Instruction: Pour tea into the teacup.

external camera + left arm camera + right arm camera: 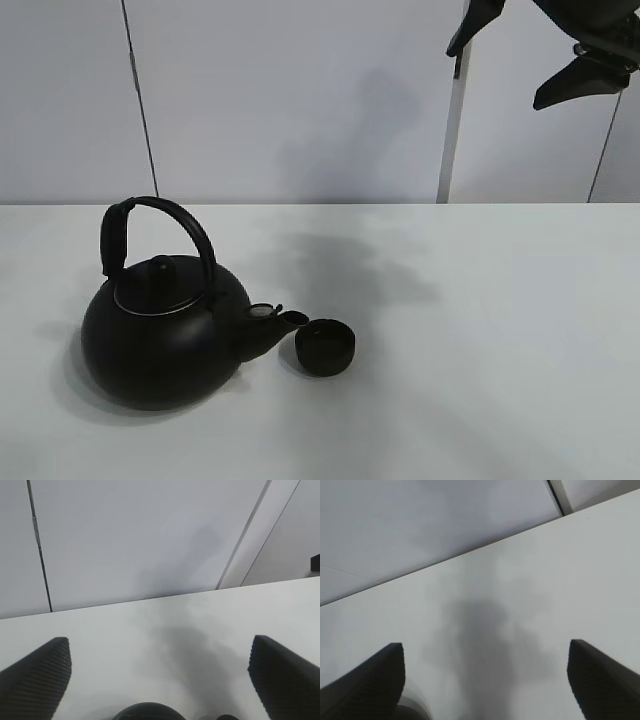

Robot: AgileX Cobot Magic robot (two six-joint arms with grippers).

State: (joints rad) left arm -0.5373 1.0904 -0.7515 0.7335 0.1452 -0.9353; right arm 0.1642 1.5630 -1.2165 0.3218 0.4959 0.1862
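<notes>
The teacup (pixel 325 348), a small, low, round black cup without a handle, sits on the white table (pixel 500 330) a little left of the middle, in the near half. Going left to right in the high view: the big round black kettle (pixel 165 340) with its arched handle stands at the left, its spout reaching to just beside the cup's rim; whether the two touch cannot be told. Right of the cup the table top runs bare to the right edge, with wide room there and toward the far edge by the pale wall (pixel 300 100).

The left gripper (pixel 160 672) has its ribbed fingers (pixel 35 675) spread wide, holding nothing, and a dark rounded shape shows beneath it. The right gripper (pixel 485 677) is likewise spread and empty over bare table. In the high view, dark arm parts (pixel 585 70) hang at the upper right, high above and well apart from the cup.
</notes>
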